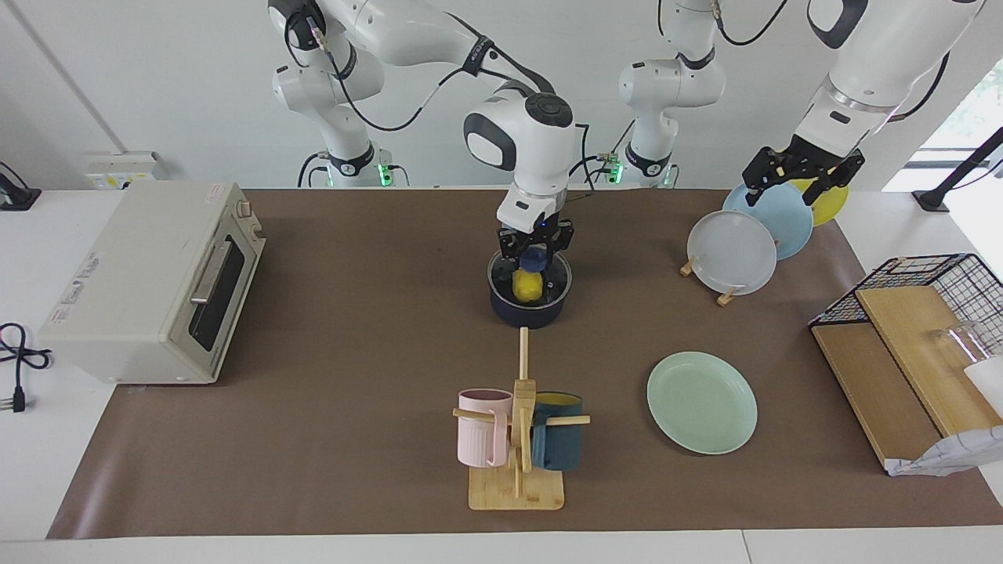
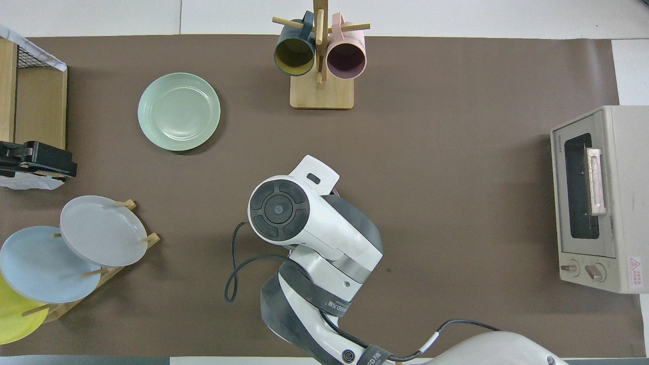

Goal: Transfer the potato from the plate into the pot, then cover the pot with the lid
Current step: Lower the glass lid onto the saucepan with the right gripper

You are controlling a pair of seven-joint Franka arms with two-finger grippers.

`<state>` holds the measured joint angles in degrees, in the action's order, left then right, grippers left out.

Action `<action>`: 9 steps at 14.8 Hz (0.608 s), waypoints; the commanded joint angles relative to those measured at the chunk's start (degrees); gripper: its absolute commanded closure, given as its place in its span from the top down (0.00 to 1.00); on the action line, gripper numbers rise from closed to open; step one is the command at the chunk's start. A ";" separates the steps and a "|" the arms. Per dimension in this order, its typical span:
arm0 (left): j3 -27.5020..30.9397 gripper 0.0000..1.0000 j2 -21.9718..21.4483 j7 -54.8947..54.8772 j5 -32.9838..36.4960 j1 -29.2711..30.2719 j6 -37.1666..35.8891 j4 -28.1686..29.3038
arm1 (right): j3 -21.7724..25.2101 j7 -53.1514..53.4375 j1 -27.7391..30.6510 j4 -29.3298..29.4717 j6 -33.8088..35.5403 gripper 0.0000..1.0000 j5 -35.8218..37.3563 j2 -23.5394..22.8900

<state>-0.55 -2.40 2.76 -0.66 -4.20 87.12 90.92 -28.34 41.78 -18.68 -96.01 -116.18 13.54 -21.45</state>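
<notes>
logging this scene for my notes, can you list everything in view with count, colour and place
potato: 1, yellow, in the pot
pot: 1, dark navy, mid-table
lid: 1, clear glass with blue knob, over the pot
plate: 1, mint green, bare, toward the left arm's end
racked plates: 3, grey-white, light blue, yellow, upright in a wooden rack
mugs: 2, pink and dark teal, on a wooden mug tree
toaster oven: 1, cream, at the right arm's end
wire basket: 1, black, holding wooden boards
right pincer: shut on the lid's knob
left pincer: open, waiting over the racked plates
</notes>
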 commanded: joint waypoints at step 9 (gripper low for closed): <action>-0.68 1.00 -0.06 0.67 -0.83 1.21 0.86 0.40 | -0.67 1.02 1.98 -0.33 -1.59 1.00 0.87 1.06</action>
<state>-0.67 -2.32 3.03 -0.77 -4.01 87.23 90.96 -28.36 41.78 -17.55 -96.46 -117.20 13.52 -21.39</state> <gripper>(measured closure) 0.000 0.009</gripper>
